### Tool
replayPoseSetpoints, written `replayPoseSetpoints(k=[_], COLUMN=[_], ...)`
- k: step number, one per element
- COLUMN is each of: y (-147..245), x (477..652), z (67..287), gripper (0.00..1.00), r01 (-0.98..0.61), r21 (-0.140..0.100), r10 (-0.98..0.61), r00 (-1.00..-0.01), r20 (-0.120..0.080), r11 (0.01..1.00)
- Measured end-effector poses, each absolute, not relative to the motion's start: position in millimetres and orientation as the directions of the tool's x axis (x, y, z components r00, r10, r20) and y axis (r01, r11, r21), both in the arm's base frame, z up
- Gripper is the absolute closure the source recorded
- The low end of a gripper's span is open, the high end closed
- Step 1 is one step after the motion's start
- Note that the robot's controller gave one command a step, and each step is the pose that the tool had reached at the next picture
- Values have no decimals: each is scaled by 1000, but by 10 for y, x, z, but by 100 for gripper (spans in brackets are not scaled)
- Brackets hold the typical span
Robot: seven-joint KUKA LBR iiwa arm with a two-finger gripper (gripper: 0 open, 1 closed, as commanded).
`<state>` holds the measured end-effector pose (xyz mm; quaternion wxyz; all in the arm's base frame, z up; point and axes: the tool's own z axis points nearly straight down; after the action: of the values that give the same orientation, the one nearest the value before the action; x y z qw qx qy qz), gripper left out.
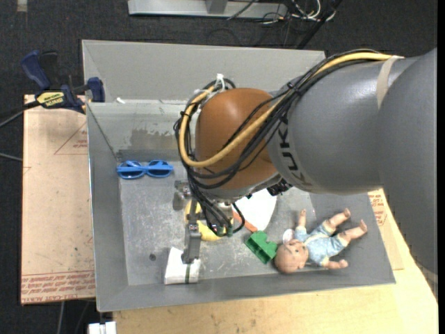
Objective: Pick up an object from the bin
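The gripper (190,250) is sitting on the white block (179,273) by the bin's (104,186) near wall; I cannot tell its grip. I am expecting closing, then lifting.

Grey arm (361,131), orange cover (229,134), yellow-black cables (185,132)

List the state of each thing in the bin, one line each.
Blue sunglasses: lying flat by the left wall, alone.
Doll: lying flat, arms raised, near the right wall.
Green block: lying beside the doll's head.
White block: flat at the front, under the gripper.
Gripper: low over the white block.
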<state>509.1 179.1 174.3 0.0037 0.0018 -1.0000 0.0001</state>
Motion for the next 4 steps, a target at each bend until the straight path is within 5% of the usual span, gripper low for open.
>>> replayPoseSetpoints(k=[1, 2, 3, 4], y=[1782, 1182, 1325, 1276], x=[5111, 5061, 4954, 5104], z=[1786, 1068, 980, 1023], gripper=[0, 0, 0, 0], r01=[0, 7, -40, 15], r21=[1, 2, 0, 4], r10=[0, 7, -40, 15], r00=[-1000, -1000, -999, -1000], r20=[0, 0, 2, 0], r11=[1000, 1000, 999, 1000])
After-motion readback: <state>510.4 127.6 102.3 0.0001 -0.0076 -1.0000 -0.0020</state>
